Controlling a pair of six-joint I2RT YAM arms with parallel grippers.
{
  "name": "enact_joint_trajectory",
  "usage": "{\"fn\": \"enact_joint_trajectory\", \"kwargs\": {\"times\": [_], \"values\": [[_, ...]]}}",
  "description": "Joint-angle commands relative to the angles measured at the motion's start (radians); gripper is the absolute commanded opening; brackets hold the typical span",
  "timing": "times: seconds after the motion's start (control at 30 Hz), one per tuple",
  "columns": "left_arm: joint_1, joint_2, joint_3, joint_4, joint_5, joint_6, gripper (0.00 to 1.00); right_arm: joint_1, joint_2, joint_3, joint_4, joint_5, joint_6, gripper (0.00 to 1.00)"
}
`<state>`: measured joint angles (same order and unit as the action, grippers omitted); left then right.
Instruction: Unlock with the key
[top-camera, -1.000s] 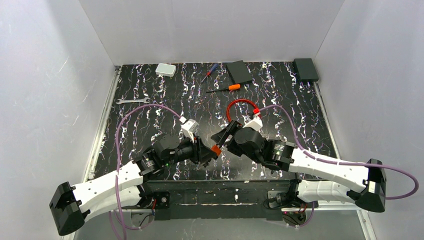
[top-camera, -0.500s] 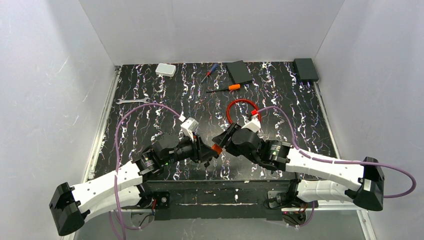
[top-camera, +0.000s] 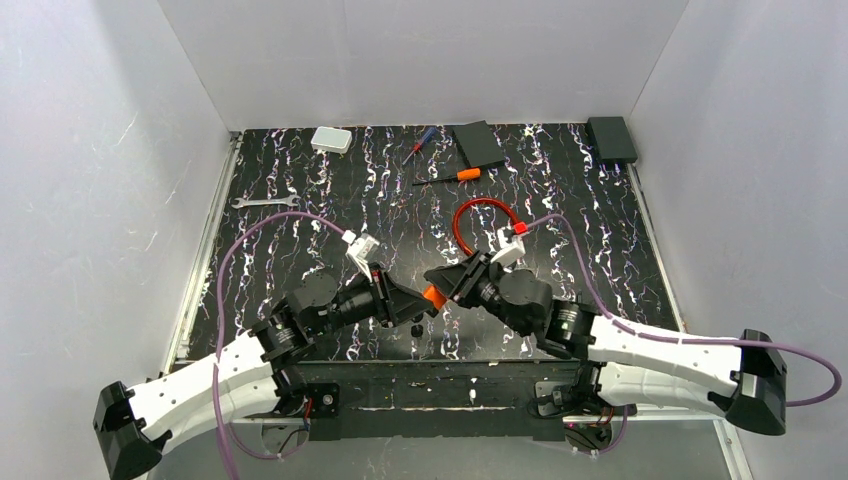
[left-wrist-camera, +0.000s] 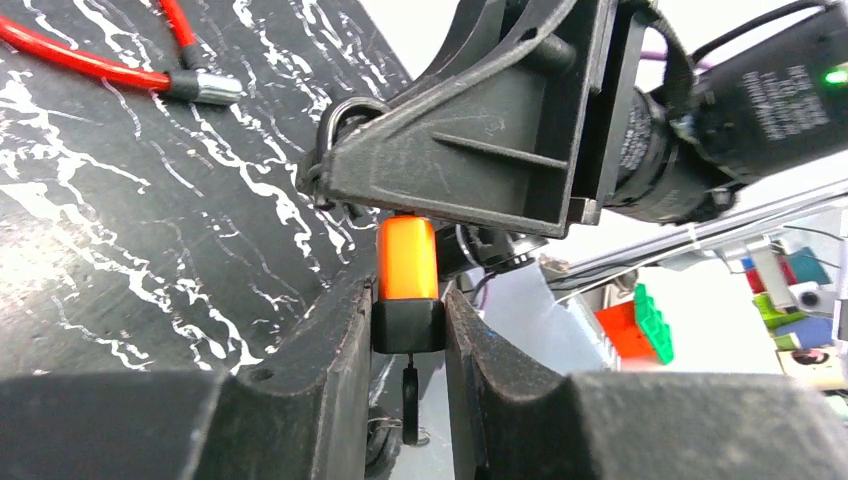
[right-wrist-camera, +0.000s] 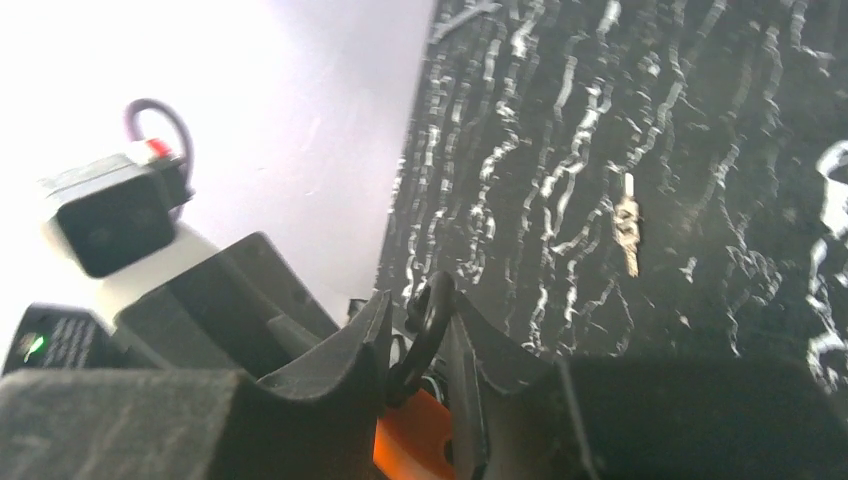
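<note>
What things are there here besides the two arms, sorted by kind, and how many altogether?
Screwdrivers: 2 (small screwdriver, orange screwdriver)
Boxes: 2 (white box, black box)
Wrench: 1
Black pad: 1
Red cable: 1
Key: 1
Orange padlock: 1
Total: 9

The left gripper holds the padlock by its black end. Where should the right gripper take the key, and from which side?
Grip the black head of the key, which sticks out free beyond the left gripper. Come from the end opposite that gripper, with the jaws across the black head, since the padlock's black base is already clamped.
</note>
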<state>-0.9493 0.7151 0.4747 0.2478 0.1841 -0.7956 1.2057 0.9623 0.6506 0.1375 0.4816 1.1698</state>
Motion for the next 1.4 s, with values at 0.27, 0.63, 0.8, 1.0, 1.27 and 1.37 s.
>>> {"fn": "enact_joint_trajectory", "kwargs": {"times": [0.27, 0.63, 0.8, 1.0, 1.27, 1.37], "values": [[0.003, -0.032, 0.027, 0.116, 0.122, -0.067, 0.00, -0.001, -0.238, -0.246, 0.617, -0.271, -0.526, 0.40], [0.003, -0.007, 0.042, 0.126, 0.183, -0.048, 0.00, -0.001, -0.259, -0.160, 0.486, -0.333, -0.588, 0.47], [0.003, -0.038, 0.037, 0.089, 0.159, -0.005, 0.00, -0.001, -0.314, -0.029, 0.118, -0.199, -0.509, 0.68], [0.003, -0.021, 0.043, 0.064, 0.134, 0.029, 0.00, -0.001, -0.264, 0.119, -0.213, -0.127, -0.358, 0.70], [0.003, 0.004, 0.071, 0.064, 0.151, 0.040, 0.00, -0.001, -0.083, 0.255, -0.390, -0.102, -0.275, 0.79], [0.003, -0.004, 0.072, 0.062, 0.144, 0.041, 0.00, -0.001, -0.023, 0.293, -0.433, -0.110, -0.253, 0.79]]}}
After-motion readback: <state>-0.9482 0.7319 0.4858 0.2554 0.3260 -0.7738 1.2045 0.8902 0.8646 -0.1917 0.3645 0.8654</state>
